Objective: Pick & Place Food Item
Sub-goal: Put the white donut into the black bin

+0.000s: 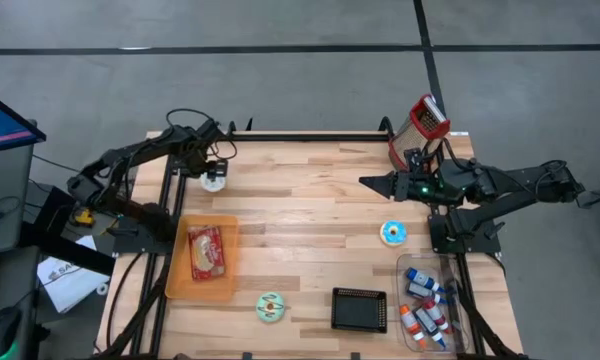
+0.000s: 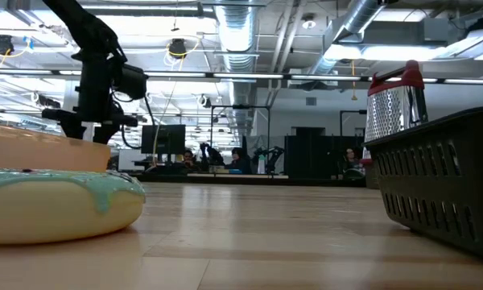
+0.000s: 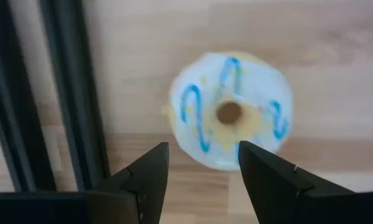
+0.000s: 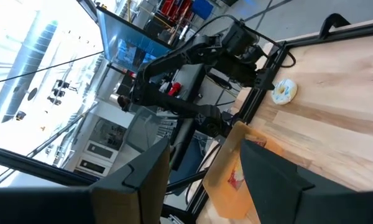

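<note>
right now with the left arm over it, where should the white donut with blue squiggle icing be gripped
Probably across the ring. The white donut with blue squiggle icing lies flat on the wooden table, hole up, so come straight down from above. The left end effector is open just off its rim; centre it so the fingers straddle the outer edges, then close gently.

The left gripper (image 1: pixel 213 176) is held over the far left corner of the table with its fingers (image 3: pixel 150 177) parted and pointed downward, while the right gripper (image 1: pixel 372 184) is stretched level, fingers (image 4: pixel 150 171) apart, above the far right part.
</note>
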Controlling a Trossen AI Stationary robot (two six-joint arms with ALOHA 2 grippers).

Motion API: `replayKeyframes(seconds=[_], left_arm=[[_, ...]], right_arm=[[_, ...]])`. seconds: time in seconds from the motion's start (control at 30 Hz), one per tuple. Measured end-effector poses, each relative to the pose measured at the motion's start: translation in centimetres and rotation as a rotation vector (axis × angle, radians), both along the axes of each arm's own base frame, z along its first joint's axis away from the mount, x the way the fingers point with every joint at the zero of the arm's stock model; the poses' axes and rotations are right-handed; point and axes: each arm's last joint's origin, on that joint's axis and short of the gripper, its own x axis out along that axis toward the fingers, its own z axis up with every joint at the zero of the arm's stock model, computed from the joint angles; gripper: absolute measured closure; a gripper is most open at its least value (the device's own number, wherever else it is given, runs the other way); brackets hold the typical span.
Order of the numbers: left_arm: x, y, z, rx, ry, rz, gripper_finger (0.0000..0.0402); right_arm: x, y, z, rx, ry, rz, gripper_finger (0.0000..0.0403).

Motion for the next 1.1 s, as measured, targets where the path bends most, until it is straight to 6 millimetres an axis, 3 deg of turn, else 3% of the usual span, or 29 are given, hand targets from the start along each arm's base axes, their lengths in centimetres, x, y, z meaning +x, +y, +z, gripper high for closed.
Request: replayKeyframes(seconds=[0.37,0.8,1.1], left_arm=[[0.2,0.8,-1.0,0.033,0.032,0.07,0.0212],[-0.7,-0.4,-4.2,0.035,0.006,0.19,0.0218],[-0.2,0.2,-4.3,0.092,-0.055,0.208,0.0232]], right_arm=[[0.0,0.2,0.0,-0.007,0.001,0.008,0.0214],[-0.1,0.6,0.0,-0.012,-0.001,0.008,0.0214],[-0.1,0.6,0.0,0.001,0.004,0.007,0.0214]])
